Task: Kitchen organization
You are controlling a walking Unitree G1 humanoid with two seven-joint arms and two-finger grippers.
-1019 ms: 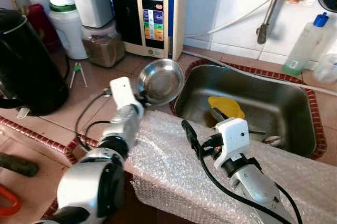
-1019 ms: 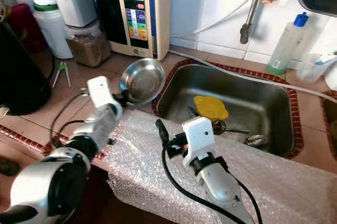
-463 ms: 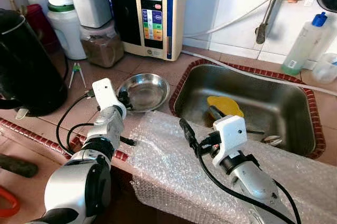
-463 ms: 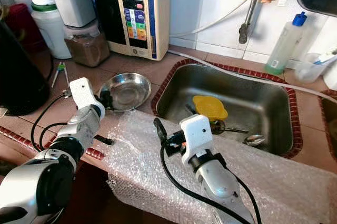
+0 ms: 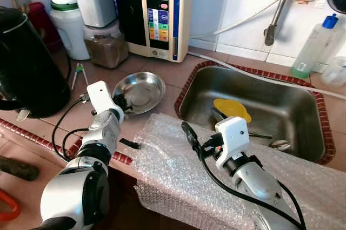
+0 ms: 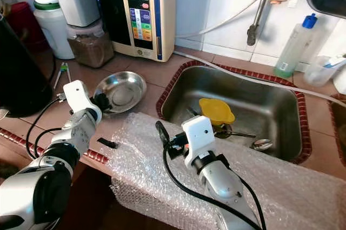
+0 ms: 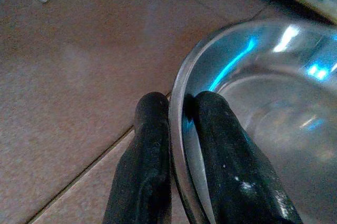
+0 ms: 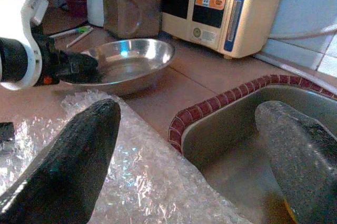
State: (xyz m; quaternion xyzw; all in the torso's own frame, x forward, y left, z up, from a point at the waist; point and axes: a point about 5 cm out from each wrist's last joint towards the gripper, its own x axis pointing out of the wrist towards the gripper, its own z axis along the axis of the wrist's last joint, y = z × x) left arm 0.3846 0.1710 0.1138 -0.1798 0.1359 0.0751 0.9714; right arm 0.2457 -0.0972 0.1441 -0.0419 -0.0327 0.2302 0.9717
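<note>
A shiny steel bowl (image 5: 140,90) lies almost flat on the brown tiled counter, left of the sink (image 5: 316,100). My left gripper (image 5: 119,102) is shut on the bowl's near rim; in the left wrist view one finger (image 7: 150,145) is outside the rim (image 7: 176,92) and the other inside. My right gripper (image 8: 184,145) is open and holds nothing. It hovers over the bubble wrap (image 5: 178,170) at the sink's near left corner, pointing towards the bowl (image 8: 129,61). A yellow lid-like piece (image 5: 232,108) and a spoon (image 5: 279,143) lie in the sink.
A black kettle (image 5: 27,62) stands at the left. Along the back are white containers, a jar of brown powder (image 5: 105,46) and a cream water unit (image 5: 159,14). A blue-capped bottle (image 5: 313,46) is behind the sink. A small green-tipped tool (image 5: 80,74) lies near the kettle.
The left gripper has brought the bowl down from a steep tilt to nearly flat and carried it left, away from the sink. The right gripper has barely moved.
</note>
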